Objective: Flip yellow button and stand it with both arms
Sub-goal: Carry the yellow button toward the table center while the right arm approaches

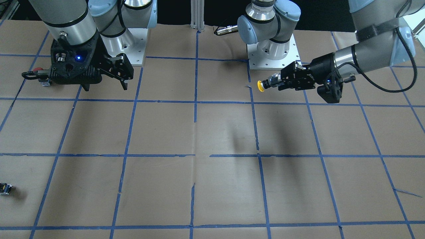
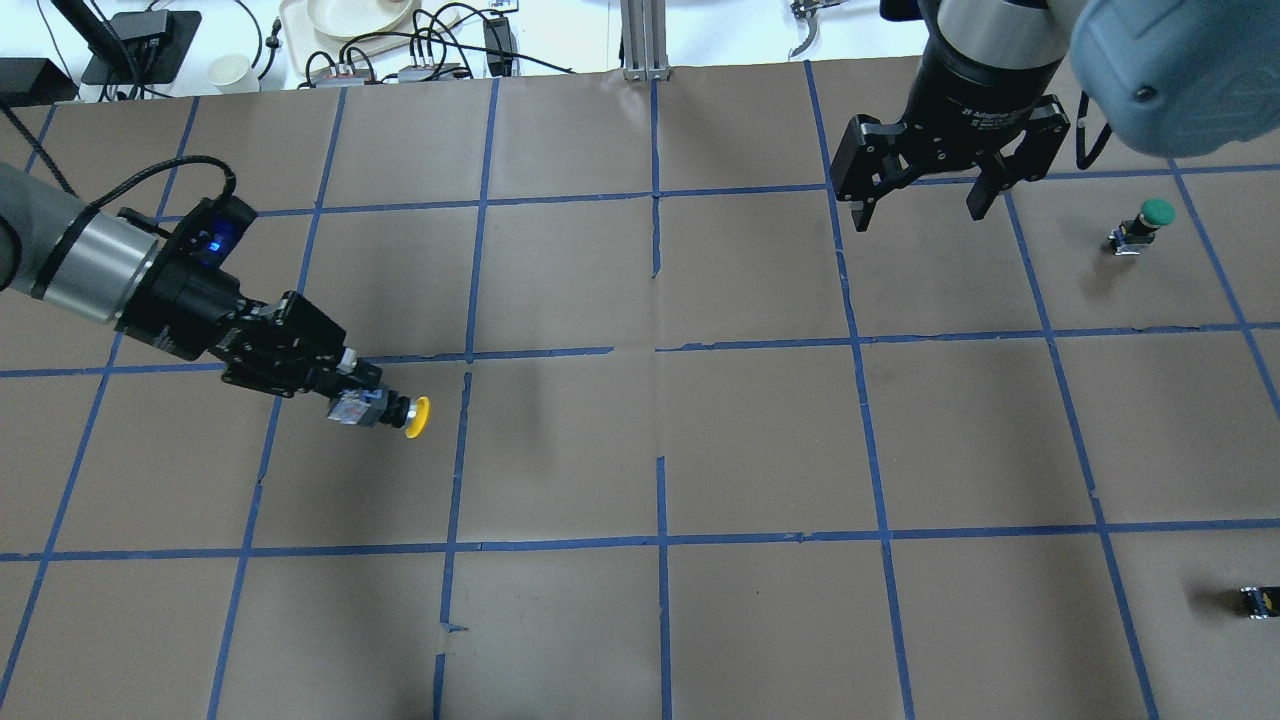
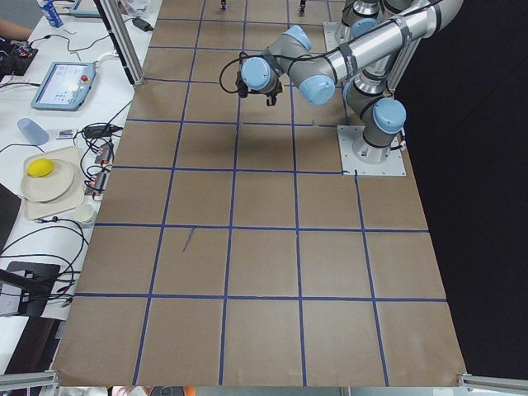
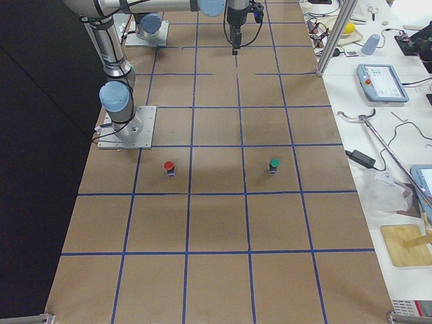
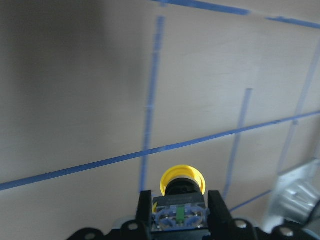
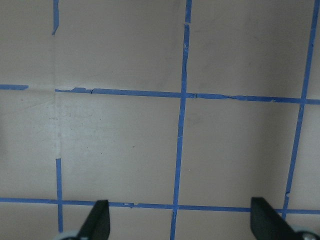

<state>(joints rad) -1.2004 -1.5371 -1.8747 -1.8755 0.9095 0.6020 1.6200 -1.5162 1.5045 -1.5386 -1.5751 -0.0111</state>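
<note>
Above the tabletop [image 2: 760,440], robot's left half: left end effector [image 2: 350,402] clamped on the yellow button [image 2: 402,412] at its grey base. Button held sideways, cap outward, likely so arm 2 can regrasp it. Right end effector [image 2: 917,205] hangs well apart, fingers spread, empty.

We see silver-grey tubes and light blue joint caps [image 1: 254,28] on the left arm [image 2: 95,270] and the right arm [image 1: 71,20]. Behind each black tool, the left tool [image 2: 358,400] and the right tool [image 2: 917,218], glows a blue light [image 2: 212,243]. White lettering [image 2: 985,113] rings the right tool's collar, and a black cable [image 2: 150,175] loops behind the left tool.
</note>
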